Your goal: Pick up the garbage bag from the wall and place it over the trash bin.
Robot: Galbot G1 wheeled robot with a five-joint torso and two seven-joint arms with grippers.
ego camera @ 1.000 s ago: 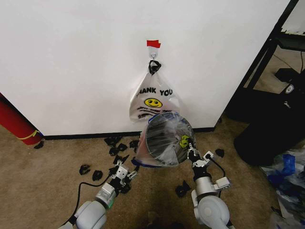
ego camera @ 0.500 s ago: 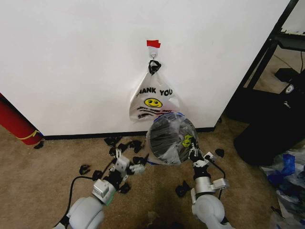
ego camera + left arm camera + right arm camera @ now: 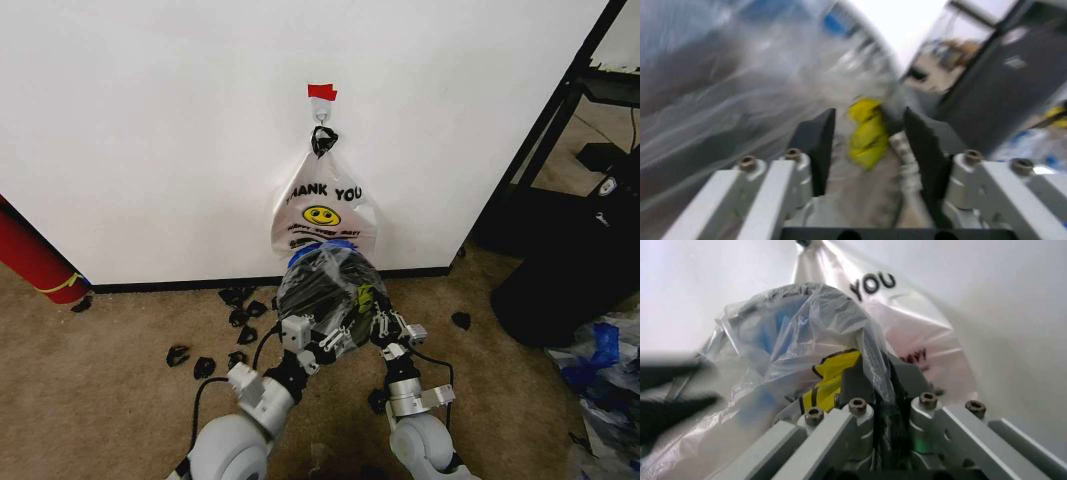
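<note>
Garbage bag (image 3: 325, 275): the thin see-through bag with blue edging and a yellow print is draped over the trash bin (image 3: 318, 290), at about 6 o'clock from the wall hook, low against the baseboard; the film covers the bin's dark body, so the covering step looks well advanced.
Trash bin: black, showing darkly through the plastic, tilted toward the camera in the head view, just in front of the white "THANK YOU" bag (image 3: 322, 210) that hangs from the hook (image 3: 321, 115) under the red tape (image 3: 322, 92).
Left claw (image 3: 322, 338): at 7 o'clock of the bin, jaws parted with bag film and the yellow print (image 3: 865, 131) lying between them in the left wrist view; not yet pinched, probably placed to catch the loose plastic and pull it down on that side.
Right claw (image 3: 372, 318): at 5 o'clock of the bin, jaws closed on a bunched fold of the garbage bag beside the yellow print (image 3: 829, 380); this hold seems to keep the bag taut while the other side is worked.
Wall (image 3: 150, 130): plain white, behind everything.
Floor (image 3: 120, 390): brown carpet with small black scraps (image 3: 240, 315) strewn at 8 o'clock of the bin.
</note>
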